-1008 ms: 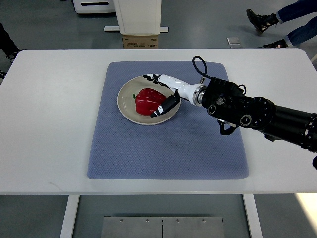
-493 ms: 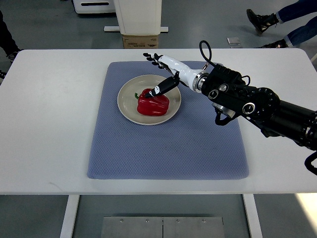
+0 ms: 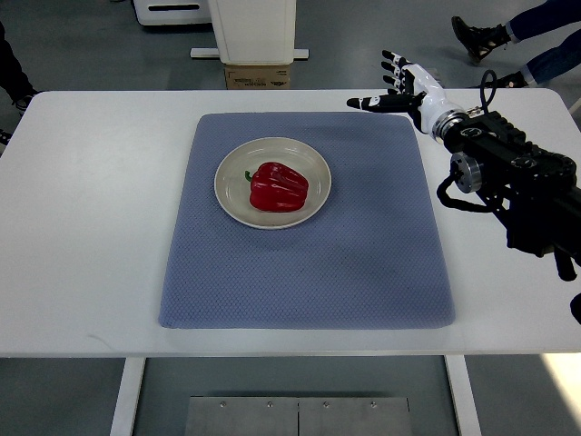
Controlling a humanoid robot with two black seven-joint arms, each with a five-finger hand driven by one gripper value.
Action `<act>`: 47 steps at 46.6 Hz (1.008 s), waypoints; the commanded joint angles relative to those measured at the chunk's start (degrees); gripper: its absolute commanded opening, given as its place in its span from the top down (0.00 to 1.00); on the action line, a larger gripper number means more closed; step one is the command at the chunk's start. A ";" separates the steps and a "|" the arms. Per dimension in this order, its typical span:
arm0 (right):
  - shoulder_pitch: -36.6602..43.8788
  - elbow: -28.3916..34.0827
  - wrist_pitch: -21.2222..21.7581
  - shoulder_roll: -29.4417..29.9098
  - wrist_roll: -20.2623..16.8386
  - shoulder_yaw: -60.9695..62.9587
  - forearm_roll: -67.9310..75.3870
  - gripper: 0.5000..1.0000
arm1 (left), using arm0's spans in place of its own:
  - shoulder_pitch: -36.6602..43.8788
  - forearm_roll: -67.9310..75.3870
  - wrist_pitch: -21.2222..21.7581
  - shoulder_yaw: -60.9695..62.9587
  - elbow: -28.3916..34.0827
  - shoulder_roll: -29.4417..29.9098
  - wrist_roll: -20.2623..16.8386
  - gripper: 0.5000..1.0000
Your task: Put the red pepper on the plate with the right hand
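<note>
Now, from the top view: one red pepper (image 3: pixel 278 186) lies on the single plate (image 3: pixel 231 200), stem toward nine o'clock. One blue mat (image 3: pixel 309 272) covers the white surface (image 3: pixel 100 227). At two o'clock, the right robot hand (image 3: pixel 402 84) hangs over the surface's far edge, fingers spread, holding nothing, well apart from the plate.

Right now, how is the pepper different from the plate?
The pepper is red, shiny and lumpy; the plate is pale cream, flat and round. The plate is wider, so its rim shows all around the pepper. The pepper lies on the plate; the plate lies on the blue mat. No hand touches either.
</note>
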 commanded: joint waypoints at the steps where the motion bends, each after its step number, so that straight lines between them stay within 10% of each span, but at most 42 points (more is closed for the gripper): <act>1: -0.98 -0.24 0.11 -0.06 -0.06 2.55 0.09 0.00 | 0.01 0.00 0.00 0.00 0.01 0.00 0.00 0.00; 26: -4.32 -1.03 1.07 -0.85 -7.35 16.61 7.11 0.00 | 0.01 0.00 0.00 0.00 0.01 0.00 0.00 0.00; 47: -6.43 -1.03 0.55 -0.67 -5.86 21.62 10.81 0.00 | 0.01 0.00 0.00 0.00 0.01 0.00 0.00 0.00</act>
